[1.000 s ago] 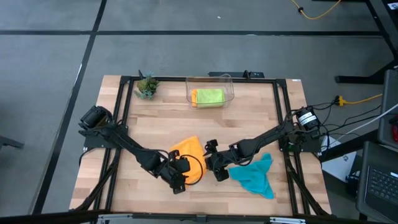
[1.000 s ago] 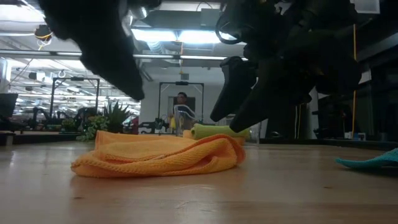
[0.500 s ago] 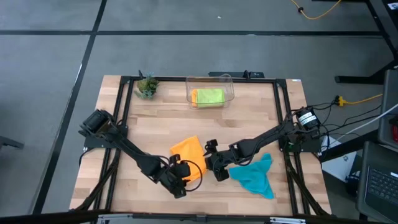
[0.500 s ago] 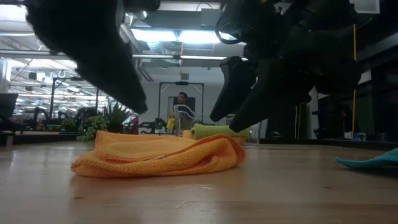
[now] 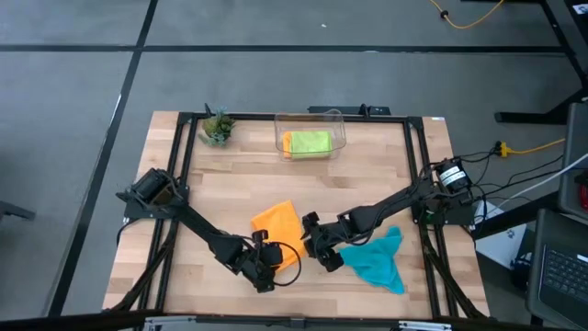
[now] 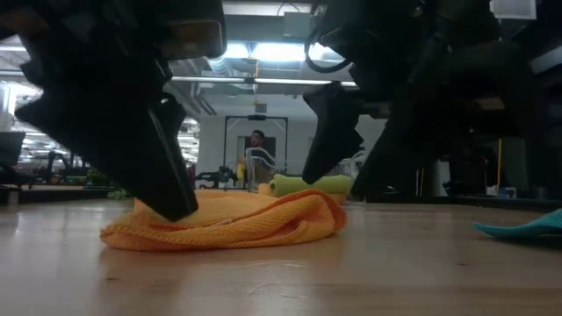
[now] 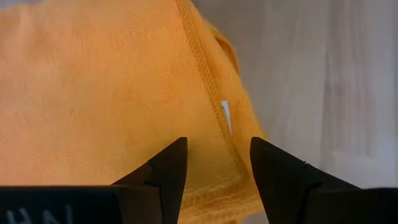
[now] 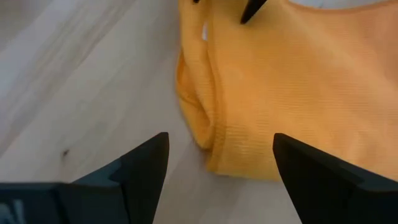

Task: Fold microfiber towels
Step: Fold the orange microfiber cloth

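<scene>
Now the left gripper (image 5: 267, 267) is hovering over the orange towel's (image 5: 277, 223) six-o'clock edge, fingers parted, gripping nothing. The right gripper (image 5: 315, 246) is waiting wide open at its three o'clock, the teal towel (image 5: 377, 262) lying beyond.

Looks like a robotics lab / open workshop floor. Wooden table (image 5: 367, 175) in a black metal frame (image 5: 180, 147) sits on grey concrete floor (image 5: 276, 83). Beyond the table: ceiling strip lights (image 6: 263, 53), more rigs, a person (image 6: 256, 140) standing. Right of the table: yellow cable (image 5: 533, 144), laptop keyboard (image 5: 562, 268).
</scene>
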Motion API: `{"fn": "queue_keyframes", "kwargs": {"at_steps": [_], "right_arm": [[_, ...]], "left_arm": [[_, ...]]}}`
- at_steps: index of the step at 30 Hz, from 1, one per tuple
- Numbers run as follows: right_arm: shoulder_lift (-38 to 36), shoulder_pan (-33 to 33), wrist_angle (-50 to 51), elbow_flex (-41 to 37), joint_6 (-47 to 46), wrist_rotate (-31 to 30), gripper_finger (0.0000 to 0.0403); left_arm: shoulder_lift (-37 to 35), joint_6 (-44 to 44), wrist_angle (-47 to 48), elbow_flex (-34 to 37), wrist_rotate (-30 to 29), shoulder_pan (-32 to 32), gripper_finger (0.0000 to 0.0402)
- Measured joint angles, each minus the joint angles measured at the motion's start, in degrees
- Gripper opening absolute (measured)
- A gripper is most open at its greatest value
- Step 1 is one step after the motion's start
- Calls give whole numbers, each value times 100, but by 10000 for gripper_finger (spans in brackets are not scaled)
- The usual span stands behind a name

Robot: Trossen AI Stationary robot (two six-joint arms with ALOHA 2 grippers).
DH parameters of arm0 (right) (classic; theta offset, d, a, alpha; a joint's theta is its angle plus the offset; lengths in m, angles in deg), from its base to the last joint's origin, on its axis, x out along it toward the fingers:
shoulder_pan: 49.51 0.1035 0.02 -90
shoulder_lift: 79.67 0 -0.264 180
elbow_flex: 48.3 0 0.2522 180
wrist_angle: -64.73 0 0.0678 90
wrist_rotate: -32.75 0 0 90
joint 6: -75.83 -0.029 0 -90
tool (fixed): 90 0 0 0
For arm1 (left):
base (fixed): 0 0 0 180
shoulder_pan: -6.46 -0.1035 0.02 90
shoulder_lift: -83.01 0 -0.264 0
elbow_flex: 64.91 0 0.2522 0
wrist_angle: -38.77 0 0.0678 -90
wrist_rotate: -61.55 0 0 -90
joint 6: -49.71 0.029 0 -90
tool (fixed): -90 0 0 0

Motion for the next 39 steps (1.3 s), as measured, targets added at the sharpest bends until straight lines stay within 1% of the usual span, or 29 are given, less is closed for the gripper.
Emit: {"fn": "queue_keyframes", "kwargs": {"at_steps": [4, 9, 13, 19, 23, 29, 33, 36, 39], "right_arm": [[172, 1, -113, 2, 46, 48, 289], [379, -1, -238, 2, 46, 46, 289], [428, -1, -307, 0, 36, 46, 289], [426, -1, -410, 0, 24, 49, 289], [425, -1, -394, 0, 22, 46, 289], [424, -1, -360, 0, -191, 47, 289], [424, -12, -330, 0, -292, 46, 289], [424, -12, -315, 0, -297, 46, 288], [438, -12, -291, 0, -425, 47, 280]], "left_arm": [[-117, 68, 11, -115, 77, 0, 167], [-117, -114, 222, -146, 652, -45, 174], [-114, -400, 666, -142, 800, -140, 204], [-114, -388, 641, -142, 811, -184, 262], [-57, -374, 603, -112, 808, -186, 280], [232, -340, 621, -68, 792, -166, 282], [275, -339, 643, -61, 512, -151, 279], [259, -176, 628, -48, 450, -193, 265], [259, -109, 693, -46, 435, -197, 241]]}}
